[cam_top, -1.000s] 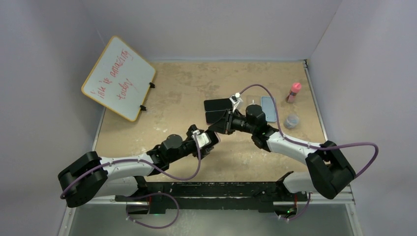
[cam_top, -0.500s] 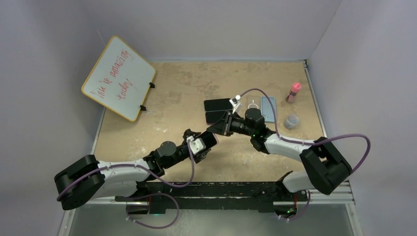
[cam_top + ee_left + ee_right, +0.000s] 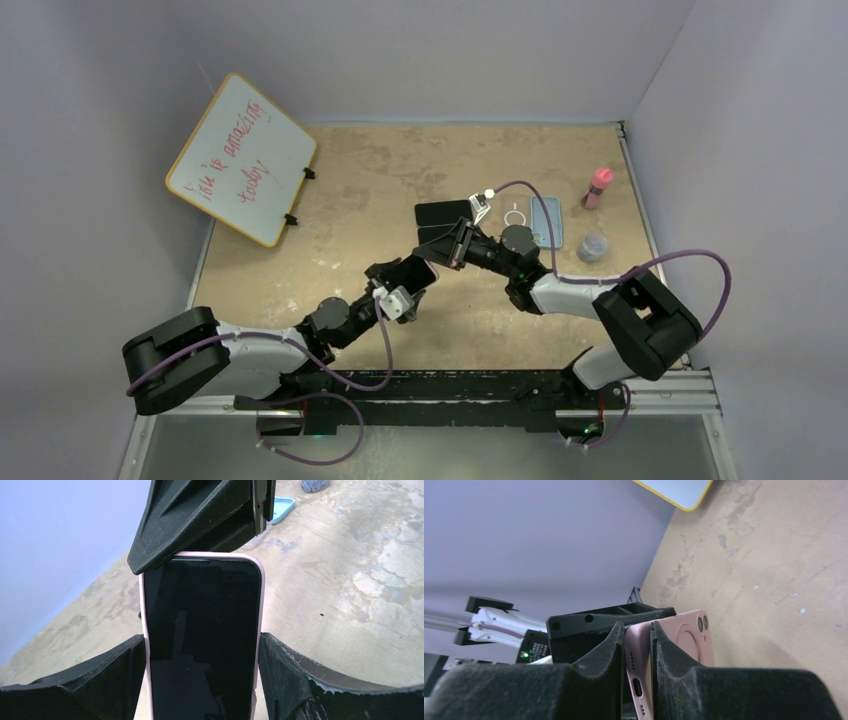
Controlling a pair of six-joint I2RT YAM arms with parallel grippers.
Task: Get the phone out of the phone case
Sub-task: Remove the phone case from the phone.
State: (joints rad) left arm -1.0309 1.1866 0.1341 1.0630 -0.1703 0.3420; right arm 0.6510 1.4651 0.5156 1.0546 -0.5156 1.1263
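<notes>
**Pink case, phone inside, gripped by both arms**

Pink and rubbery, the phone case (image 3: 691, 642) wraps the phone (image 3: 202, 600). The phone's dark screen fills the left wrist view, with the pink rim showing along its top and both long sides. The phone sits fully inside the case. The pair is held off the table (image 3: 350, 190), above its middle, between the two arms.

The right gripper (image 3: 638, 635) is closed to a narrow gap on one short end, the end with the port and speaker holes. One finger lies on the screen side and the other on the pink back. The camera lenses show at the opposite end of that back.

The left gripper (image 3: 202, 645) stands wide. Its black fingers (image 3: 110, 680) lie one against each long side of the case, clasping it across its width at the other end from the right gripper.

A whiteboard (image 3: 243, 158) with red writing leans at the far left. On the far right of the table a light blue case (image 3: 545, 220) lies flat, with a pink-capped bottle (image 3: 598, 187) just to its right. A small greyish jar (image 3: 592, 245) stands nearer than the bottle. Two dark flat rectangles (image 3: 445, 212) lie just beyond the right gripper, and I cannot tell what they are.
</notes>
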